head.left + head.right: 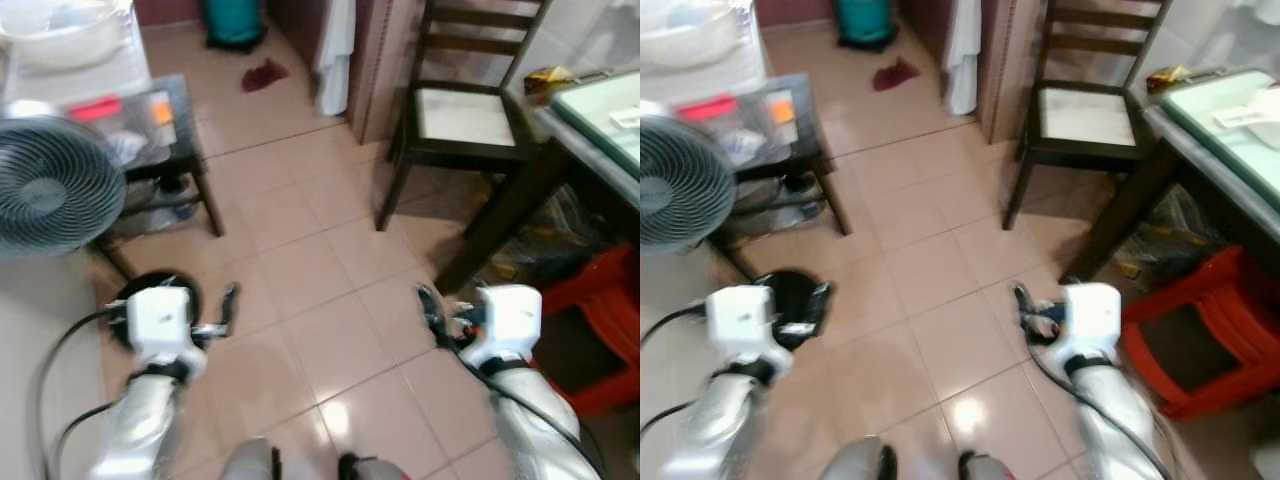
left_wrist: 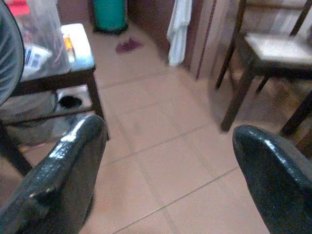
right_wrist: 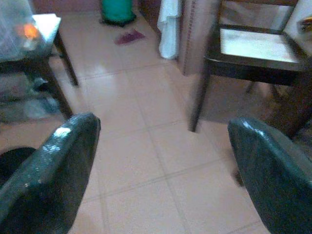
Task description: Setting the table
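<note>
Table (image 1: 600,110) (glass-topped) stands at far right, dark chair (image 1: 465,115) beside it. Left gripper (image 2: 165,161) and right gripper (image 3: 163,161) hover over tiled floor (image 1: 300,270), jaws spread, empty. Fan (image 1: 55,185) at left.

Bare tiled floor (image 1: 300,250) ahead (fan (image 1: 55,185) left, chair (image 1: 465,115) and table (image 1: 590,110) right).

the right gripper (image 3: 158,170) hangs above a pinkish tiled floor (image 3: 141,126), its 2 black fingers (image 3: 46,170) spread wide apart with nothing between them. past them stands a dark wooden chair (image 3: 253,53) with a pale seat. a white cloth (image 3: 170,27) hangs beside a brown panel, near a green bin (image 3: 117,9) and a dark red rag (image 3: 127,36). a dark side table (image 3: 34,53) stands opposite the chair.
</note>
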Motion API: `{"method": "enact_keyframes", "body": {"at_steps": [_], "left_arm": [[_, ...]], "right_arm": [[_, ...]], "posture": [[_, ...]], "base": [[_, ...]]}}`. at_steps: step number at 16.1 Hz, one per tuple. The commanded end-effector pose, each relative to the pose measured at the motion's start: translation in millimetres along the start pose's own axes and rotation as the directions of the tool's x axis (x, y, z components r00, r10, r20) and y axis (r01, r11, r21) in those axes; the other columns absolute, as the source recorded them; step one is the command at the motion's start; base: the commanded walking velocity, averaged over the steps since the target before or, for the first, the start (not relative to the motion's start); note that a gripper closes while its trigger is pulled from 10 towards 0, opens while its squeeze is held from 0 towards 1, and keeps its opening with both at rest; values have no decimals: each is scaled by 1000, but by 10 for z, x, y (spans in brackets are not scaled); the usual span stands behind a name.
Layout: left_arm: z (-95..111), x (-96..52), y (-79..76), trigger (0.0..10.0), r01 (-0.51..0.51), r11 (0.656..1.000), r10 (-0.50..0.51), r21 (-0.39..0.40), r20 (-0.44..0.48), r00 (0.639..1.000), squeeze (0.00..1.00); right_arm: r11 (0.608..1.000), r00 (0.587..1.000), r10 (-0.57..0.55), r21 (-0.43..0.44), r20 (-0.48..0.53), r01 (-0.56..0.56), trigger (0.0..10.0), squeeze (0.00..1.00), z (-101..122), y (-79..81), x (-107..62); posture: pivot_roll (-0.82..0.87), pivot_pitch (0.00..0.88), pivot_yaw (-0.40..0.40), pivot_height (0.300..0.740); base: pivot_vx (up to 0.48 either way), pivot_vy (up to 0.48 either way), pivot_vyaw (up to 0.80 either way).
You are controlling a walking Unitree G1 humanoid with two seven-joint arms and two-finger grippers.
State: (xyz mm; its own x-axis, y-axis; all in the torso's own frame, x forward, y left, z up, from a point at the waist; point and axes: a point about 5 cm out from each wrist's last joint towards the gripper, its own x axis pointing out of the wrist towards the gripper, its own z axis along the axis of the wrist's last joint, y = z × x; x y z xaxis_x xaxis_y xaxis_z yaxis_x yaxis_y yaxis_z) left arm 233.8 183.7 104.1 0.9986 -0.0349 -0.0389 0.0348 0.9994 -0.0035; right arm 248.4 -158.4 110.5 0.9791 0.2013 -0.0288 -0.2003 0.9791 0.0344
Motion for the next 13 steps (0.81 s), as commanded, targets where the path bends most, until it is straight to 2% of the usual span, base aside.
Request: {"method": "enact_keyframes", "body": {"at_steps": [1, 10, 13], "left_arm": [[-8, -13, -65, 10000, 21, 1000, -21, -17, -2, 1000, 0], [-47, -21, -90, 10000, 35, 999, -35, -19, -18, 999, 0], [-84, -21, -91, 10000, 20, 1000, -20, -14, -46, 999, 0]], "right_arm": [[999, 999, -38, -15, -26, 38, 10000, 0, -40, -103, -58], [999, 999, -34, -18, -27, 34, 10000, 0, -37, -98, -39], [999, 999, -31, -14, -27, 31, 10000, 0, -37, -95, -32]], "posture": [[-90, 246, -10, 740], [-90, 242, -11, 740], [-90, 242, -11, 740]], "base": [[337, 0, -800], [335, 0, -800], [90, 0, -800]]}}
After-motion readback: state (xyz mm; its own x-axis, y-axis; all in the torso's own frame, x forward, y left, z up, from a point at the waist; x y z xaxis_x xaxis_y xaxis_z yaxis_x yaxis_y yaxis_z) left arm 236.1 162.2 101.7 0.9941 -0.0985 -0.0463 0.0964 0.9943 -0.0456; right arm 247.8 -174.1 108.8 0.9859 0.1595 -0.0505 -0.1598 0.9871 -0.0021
